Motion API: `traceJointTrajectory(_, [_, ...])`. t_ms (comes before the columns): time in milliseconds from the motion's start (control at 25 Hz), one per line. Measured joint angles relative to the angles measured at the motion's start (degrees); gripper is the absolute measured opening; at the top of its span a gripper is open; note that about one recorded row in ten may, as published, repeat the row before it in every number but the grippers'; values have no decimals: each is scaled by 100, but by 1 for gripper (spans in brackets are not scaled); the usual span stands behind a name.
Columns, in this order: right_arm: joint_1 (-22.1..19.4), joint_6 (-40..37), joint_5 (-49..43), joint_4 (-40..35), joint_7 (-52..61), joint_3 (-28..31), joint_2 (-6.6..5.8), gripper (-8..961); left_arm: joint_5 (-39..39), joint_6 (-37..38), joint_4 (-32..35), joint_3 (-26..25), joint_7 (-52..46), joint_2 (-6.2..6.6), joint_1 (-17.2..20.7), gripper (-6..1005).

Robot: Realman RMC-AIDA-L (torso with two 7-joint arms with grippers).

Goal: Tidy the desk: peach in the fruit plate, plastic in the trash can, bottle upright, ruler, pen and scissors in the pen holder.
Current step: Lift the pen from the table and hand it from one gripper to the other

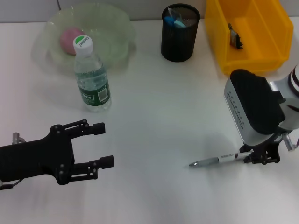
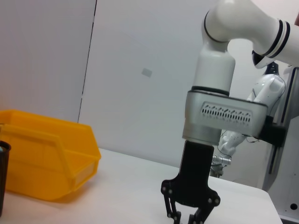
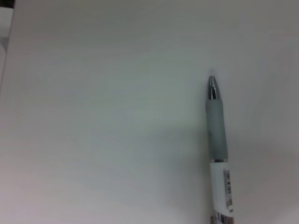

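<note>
The pen [image 1: 219, 159] lies low over the desk [image 1: 154, 116] at the right, tip pointing left. My right gripper [image 1: 262, 157] is shut on the pen's rear end. From the right wrist, the pen [image 3: 217, 149] runs out over bare white desk. My left gripper [image 1: 102, 145] hovers open at the lower left, holding nothing. The bottle [image 1: 91, 77] stands upright in front of the fruit plate [image 1: 117, 28], which holds the peach [image 1: 69, 36]. The scissors [image 1: 175, 21] and a clear strip, apparently the ruler [image 1: 169, 14], stand in the pen holder [image 1: 180, 39].
The yellow trash can [image 1: 252, 51] sits at the back right with a small dark crumpled piece of plastic [image 1: 235, 37] inside. The left wrist view shows the trash can [image 2: 46, 163], the pen holder's edge [image 2: 3, 177] and the right gripper [image 2: 187, 218] pointing down at the desk.
</note>
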Motion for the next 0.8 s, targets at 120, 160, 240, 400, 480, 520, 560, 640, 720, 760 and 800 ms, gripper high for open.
traceJointTrajectory(120, [74, -257, 80, -202, -23, 308, -26, 167, 0, 9, 0, 10, 16, -2, -32, 755])
traceJointTrajectory(160, [74, -257, 80, -202, -23, 308, -26, 167, 0, 9, 0, 10, 16, -2, -32, 755])
traceJointTrajectory(240, [128, -415, 182, -291, -57, 536, -46, 167, -2, 11, 0, 3, 27, -11, -50, 754])
traceJointTrajectory(400, [159, -557, 361, -445, -150, 1042, -52, 168, -149, 26, 0, -1, 45, -26, -54, 754])
traceJointTrajectory(480, [135, -586, 543, -478, -224, 1299, -54, 168, -274, 62, 0, 19, 56, -32, -51, 754])
traceJointTrajectory(520, [107, -609, 724, -482, -295, 1540, -58, 168, -343, 103, -3, 27, 69, -39, -48, 754])
traceJointTrajectory(560, [107, -609, 724, -482, -295, 1540, -58, 168, -343, 103, -3, 27, 69, -39, -48, 753])
traceJointTrajectory(640, [-37, -617, 1110, -502, -510, 2010, -60, 168, -492, 209, -40, 6, 154, -58, -42, 753])
traceJointTrajectory(720, [-147, -620, 1361, -512, -659, 2281, -61, 168, -571, 228, -44, 6, 170, -69, -34, 753])
traceJointTrajectory(760, [-217, -620, 1553, -510, -763, 2461, -61, 168, -647, 237, -51, 10, 175, -80, -23, 753])
traceJointTrajectory(800, [-270, -621, 1716, -500, -847, 2596, -61, 168, -647, 237, -51, 10, 175, -80, -23, 753])
